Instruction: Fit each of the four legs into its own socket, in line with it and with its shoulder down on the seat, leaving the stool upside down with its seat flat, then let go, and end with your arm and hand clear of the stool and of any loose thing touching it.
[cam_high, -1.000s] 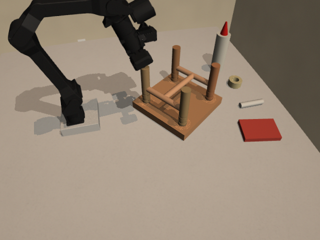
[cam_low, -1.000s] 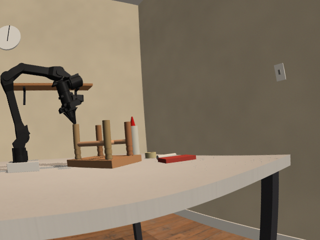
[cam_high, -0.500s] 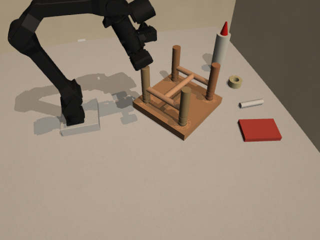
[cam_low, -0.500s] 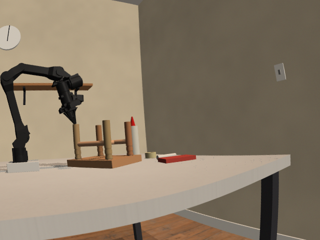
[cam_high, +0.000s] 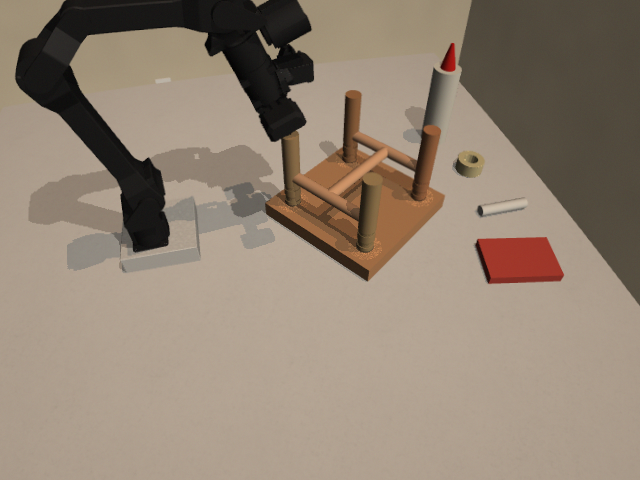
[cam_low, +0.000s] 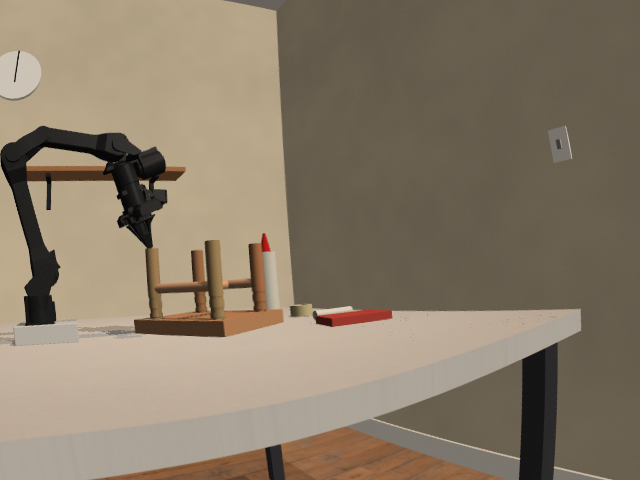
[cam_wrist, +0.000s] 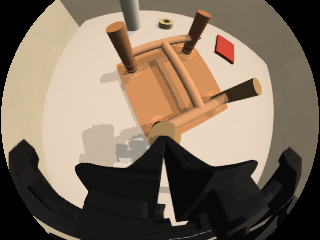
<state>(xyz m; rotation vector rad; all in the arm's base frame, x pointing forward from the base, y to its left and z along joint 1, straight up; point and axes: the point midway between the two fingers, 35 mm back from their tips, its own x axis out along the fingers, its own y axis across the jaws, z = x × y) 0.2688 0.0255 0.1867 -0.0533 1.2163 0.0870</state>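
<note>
The stool seat (cam_high: 398, 235) (cam_low: 180, 327) (cam_wrist: 145, 87) lies flat, upside down. Two olive legs, left (cam_high: 291, 170) (cam_low: 153, 273) (cam_wrist: 165, 128) and front (cam_high: 369, 211) (cam_low: 213, 268) (cam_wrist: 242, 91), and two brown legs, back (cam_high: 352, 118) (cam_low: 197, 273) (cam_wrist: 120, 42) and right (cam_high: 427, 160) (cam_low: 256, 273) (cam_wrist: 197, 30), stand upright at its corners, shoulders apparently down. Stretchers (cam_high: 359, 173) (cam_wrist: 182, 72) join them in an H. My gripper (cam_low: 150, 246) (cam_wrist: 163, 139) is shut and empty, its tips at the left olive leg's top; contact is unclear. The top view hides the tips.
A white post with a red cone (cam_high: 449, 59) (cam_low: 265, 243) stands behind the stool. To the right lie an olive ring (cam_high: 469, 166) (cam_low: 300, 310) (cam_wrist: 166, 23), a white rod (cam_high: 503, 207) and a red block (cam_high: 519, 259) (cam_low: 356, 317) (cam_wrist: 225, 49), near the table's right edge.
</note>
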